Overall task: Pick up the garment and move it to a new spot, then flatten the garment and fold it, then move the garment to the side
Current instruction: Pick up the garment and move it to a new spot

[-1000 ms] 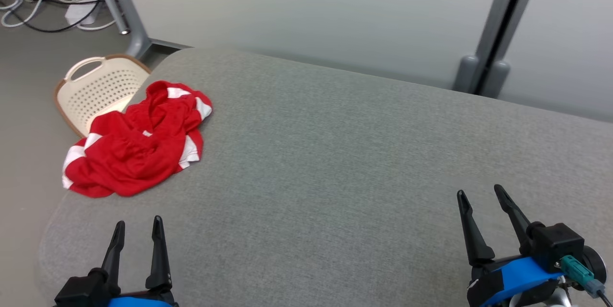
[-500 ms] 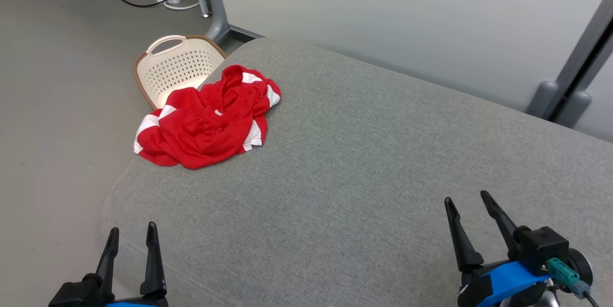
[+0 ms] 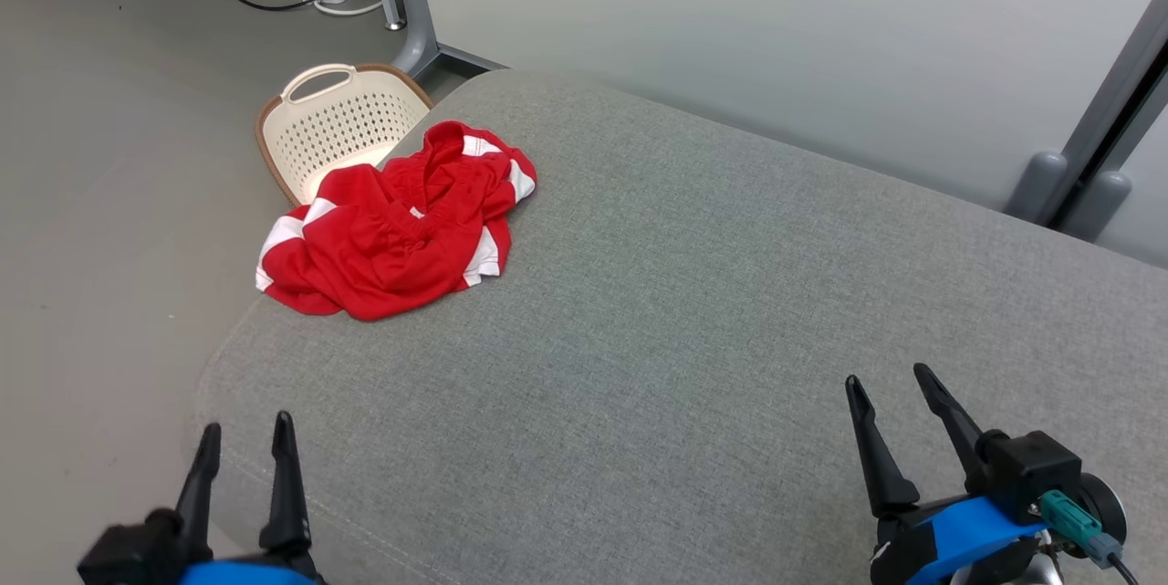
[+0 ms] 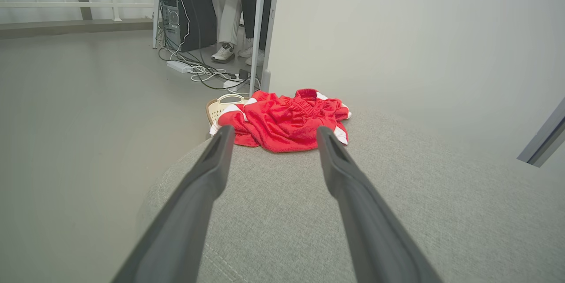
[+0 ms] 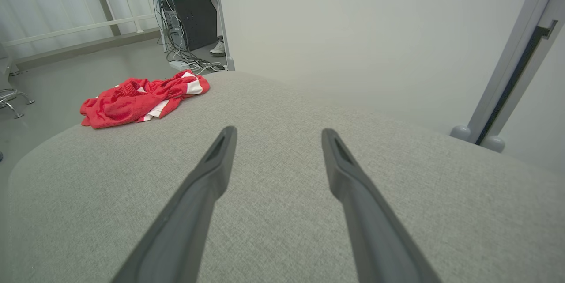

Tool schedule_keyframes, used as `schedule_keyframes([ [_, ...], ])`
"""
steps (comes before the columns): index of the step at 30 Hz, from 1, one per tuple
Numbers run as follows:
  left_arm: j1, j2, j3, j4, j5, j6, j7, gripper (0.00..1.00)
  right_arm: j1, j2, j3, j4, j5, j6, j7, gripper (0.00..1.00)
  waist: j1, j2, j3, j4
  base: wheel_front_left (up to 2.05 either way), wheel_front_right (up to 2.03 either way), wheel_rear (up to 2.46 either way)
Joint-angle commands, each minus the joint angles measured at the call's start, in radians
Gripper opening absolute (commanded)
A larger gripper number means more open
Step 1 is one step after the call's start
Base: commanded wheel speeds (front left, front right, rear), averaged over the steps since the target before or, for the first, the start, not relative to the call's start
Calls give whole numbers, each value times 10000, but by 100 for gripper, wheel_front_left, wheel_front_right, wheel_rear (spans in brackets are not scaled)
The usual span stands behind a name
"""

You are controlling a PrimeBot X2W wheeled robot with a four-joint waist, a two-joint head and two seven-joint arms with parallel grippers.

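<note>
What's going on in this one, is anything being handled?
Nothing is being handled yet. A crumpled red and white garment lies near the far left corner of the grey padded surface, with a cream basket on the floor just beyond it. The left gripper and right gripper are both open and empty, well short of the garment. The pick-up has not begun.

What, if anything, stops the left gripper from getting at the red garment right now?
Probably yes, nothing does: the left gripper stands open and empty, the red garment lies ahead of it in its wrist view, and bare grey cushion lies between.
</note>
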Motion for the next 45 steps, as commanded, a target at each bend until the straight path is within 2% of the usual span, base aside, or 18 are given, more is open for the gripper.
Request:
schedule_keyframes([
  [1, -377, 122, 93, -191, -171, 28, 314, 100, 110, -24, -35, -34, 4, 2, -65, 100, 0, 0, 45, 3, 0, 0, 0],
  [6, -1185, 483, 368, -594, -621, 89, 1606, 100, 180, -22, -114, -162, -77, 2, -68, 100, 0, 0, 259, 11, 0, 0, 0],
  [7, -1721, 718, 579, -739, -1006, 148, 2499, 100, 141, -39, -80, -248, -106, 2, 2, 100, 0, 0, 461, -57, 0, 0, 0],
  [8, -2007, 907, 674, -809, -1126, 134, 2909, 100, 77, -78, -42, -326, -130, 2, 51, 100, 0, 0, 594, -108, 0, 0, 0],
  [10, -2329, 1080, 806, -834, -1278, 176, 3280, 100, 8, -117, -19, -382, -108, 2, 95, 100, 0, 0, 737, -168, 0, 0, 0],
  [12, -3133, 1525, 1282, -622, -1728, 280, 3995, 100, -265, -307, 189, -679, -104, 0, 274, 100, 0, 0, 1343, -478, 0, 0, 0],
  [16, -4203, 1842, 1911, 2, -2461, 348, 4456, 100, -594, -575, 418, -1122, -149, 2, 570, 100, 0, 0, 2296, -1070, 0, 0, 0],
  [22, -5245, 2376, 2341, 1117, -2933, 469, 5034, 100, -1096, -950, 608, -1757, -135, 2, 890, 100, 0, 0, 3662, -1931, 0, 0, 0],
  [26, -6126, 2729, 2675, 2231, -3590, 296, 5589, 100, -1389, -1182, 639, -2219, -180, 2, 1073, 100, 0, 0, 4582, -2571, 0, 0, 0],
  [28, -6573, 2982, 2909, 2796, -3910, 190, 5822, 100, -1524, -1238, 680, -2454, -193, 2, 1104, 100, 0, 0, 4986, -2903, 0, 0, 0],
  [33, -7102, 3446, 3312, 3899, -4268, 260, 6044, 100, -1756, -1176, 752, -2867, -165, 2, 1053, 100, 0, 0, 5686, -3724, 0, 0, 0],
  [37, -7280, 3438, 3601, 4591, -4699, 424, 6348, 100, -1852, -1078, 692, -3013, -132, 2, 894, 100, 0, 0, 6013, -4202, 0, 0, 0],
  [41, -7364, 3184, 3738, 5278, -5232, 819, 7302, 100, -1828, -982, 661, -2920, -77, 2, 732, 100, 0, 0, 5991, -4483, 0, 0, 0],
  [44, -7030, 2980, 3451, 5658, -5278, 1133, 8254, 100, -1785, -879, 706, -2764, -85, 2, 625, 100, 0, 0, 5779, -4595, 0, 0, 0],
  [45, -6914, 2973, 3379, 5686, -5285, 1180, 8482, 70, -1785, -846, 727, -2720, -69, 2, 582, 100, 0, 0, 5686, -4621, 0, 0, 0],
])
